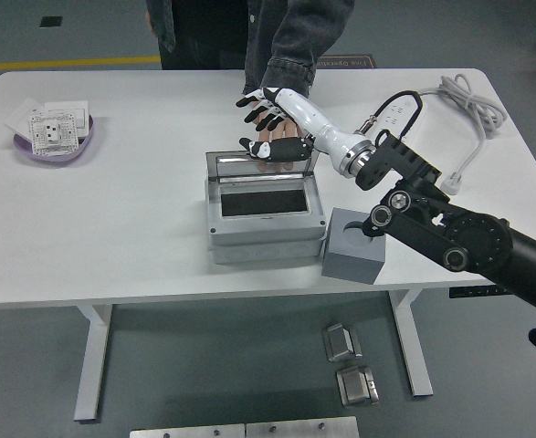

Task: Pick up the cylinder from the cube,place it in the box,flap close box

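while my right hand hovers spread and empty, the lid looks light, stiff; push its top edge.

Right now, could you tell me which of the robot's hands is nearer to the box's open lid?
The right hand is nearer, raised over the far edge of the lid, beside the person's hand. The left hand is not in view.

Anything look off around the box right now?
Yes: a person's hand rests at the raised clear lid of the grey box, directly beneath the white robot hand with its spread fingers. They overlap in view, so contact is possible.
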Motion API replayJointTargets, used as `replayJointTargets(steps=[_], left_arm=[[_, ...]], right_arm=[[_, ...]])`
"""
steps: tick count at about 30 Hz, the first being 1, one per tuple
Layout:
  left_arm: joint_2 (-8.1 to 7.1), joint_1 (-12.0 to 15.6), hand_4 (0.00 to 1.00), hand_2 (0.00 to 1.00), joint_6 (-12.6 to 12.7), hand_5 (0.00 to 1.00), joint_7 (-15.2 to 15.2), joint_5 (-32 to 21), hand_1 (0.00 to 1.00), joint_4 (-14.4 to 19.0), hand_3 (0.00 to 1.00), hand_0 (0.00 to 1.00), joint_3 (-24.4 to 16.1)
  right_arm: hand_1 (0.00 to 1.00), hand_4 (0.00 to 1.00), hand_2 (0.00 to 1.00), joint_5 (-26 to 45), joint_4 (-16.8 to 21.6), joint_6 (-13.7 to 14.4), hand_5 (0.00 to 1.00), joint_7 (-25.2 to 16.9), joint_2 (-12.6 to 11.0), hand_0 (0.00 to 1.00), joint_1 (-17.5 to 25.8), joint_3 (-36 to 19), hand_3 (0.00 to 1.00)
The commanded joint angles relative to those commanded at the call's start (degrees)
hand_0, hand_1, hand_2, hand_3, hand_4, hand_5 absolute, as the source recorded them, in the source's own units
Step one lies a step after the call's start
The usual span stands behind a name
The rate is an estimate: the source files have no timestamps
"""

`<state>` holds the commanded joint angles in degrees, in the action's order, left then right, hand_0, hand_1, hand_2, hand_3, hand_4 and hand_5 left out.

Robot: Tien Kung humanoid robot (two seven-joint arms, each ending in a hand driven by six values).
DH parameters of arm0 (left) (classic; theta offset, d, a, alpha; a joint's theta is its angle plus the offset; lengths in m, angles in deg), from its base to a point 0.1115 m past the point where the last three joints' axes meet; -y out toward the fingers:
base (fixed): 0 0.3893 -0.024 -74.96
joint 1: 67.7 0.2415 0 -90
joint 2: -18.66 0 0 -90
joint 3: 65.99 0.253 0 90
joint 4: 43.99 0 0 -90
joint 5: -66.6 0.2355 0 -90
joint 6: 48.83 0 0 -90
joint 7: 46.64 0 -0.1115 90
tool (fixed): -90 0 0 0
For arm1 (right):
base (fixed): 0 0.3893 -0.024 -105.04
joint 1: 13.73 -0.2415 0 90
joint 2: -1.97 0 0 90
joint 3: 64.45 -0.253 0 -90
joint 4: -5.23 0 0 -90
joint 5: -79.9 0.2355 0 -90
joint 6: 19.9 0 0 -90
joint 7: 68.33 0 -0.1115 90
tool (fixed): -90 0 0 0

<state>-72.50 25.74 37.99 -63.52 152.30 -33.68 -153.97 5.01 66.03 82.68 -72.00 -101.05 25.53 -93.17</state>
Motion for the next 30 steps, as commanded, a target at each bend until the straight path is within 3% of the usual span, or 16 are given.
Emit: replayJointTargets(steps=[3, 5, 12, 21, 25, 30], left_arm=[[-0.05, -0.08, 0.454, 0.586, 0.0, 0.052, 0.13, -0.81, 0.682, 0.0, 0.691, 0.671, 0.95], [-0.1, -0.04, 0.447, 0.584, 0.01, 0.055, 0.18, -1.06, 0.682, 0.0, 0.689, 0.671, 1.13], [-0.23, 0.12, 0.434, 0.58, 0.04, 0.062, 0.34, -1.08, 0.681, 0.0, 0.684, 0.67, 0.95], [-0.51, 0.58, 0.427, 0.581, 0.06, 0.062, 0.69, -1.0, 0.682, 0.0, 0.681, 0.67, 0.8], [-0.62, 0.61, 0.42, 0.579, 0.03, 0.063, 0.77, -0.87, 0.679, 0.0, 0.679, 0.67, 0.82], [-0.55, 0.57, 0.414, 0.577, 0.0, 0.061, 0.91, -0.91, 0.677, 0.0, 0.677, 0.67, 1.08]], right_arm=[[0.524, 0.674, 0.645, -0.08, -3.12, 0.15, 0.195, -0.06, 0.82, 0.546, 0.0, 0.86, 0.722], [0.509, 0.672, 0.64, -0.31, -3.26, 0.16, 0.192, 0.17, 0.49, 0.545, 0.17, 1.49, 0.712], [0.506, 0.672, 0.638, -1.12, 1.24, 0.36, 0.194, 1.18, -3.01, 0.546, 1.23, 3.77, 0.715], [0.509, 0.669, 0.639, -2.63, 10.1, 1.94, 0.198, 2.73, -7.77, 0.545, 2.69, 5.64, 0.719], [0.511, 0.663, 0.639, -1.79, 11.32, 2.78, 0.199, 2.36, -8.05, 0.543, 3.7, 6.24, 0.717], [0.515, 0.642, 0.641, 0.62, 10.06, 3.87, 0.211, 0.54, -7.11, 0.534, 6.38, 6.37, 0.716]])
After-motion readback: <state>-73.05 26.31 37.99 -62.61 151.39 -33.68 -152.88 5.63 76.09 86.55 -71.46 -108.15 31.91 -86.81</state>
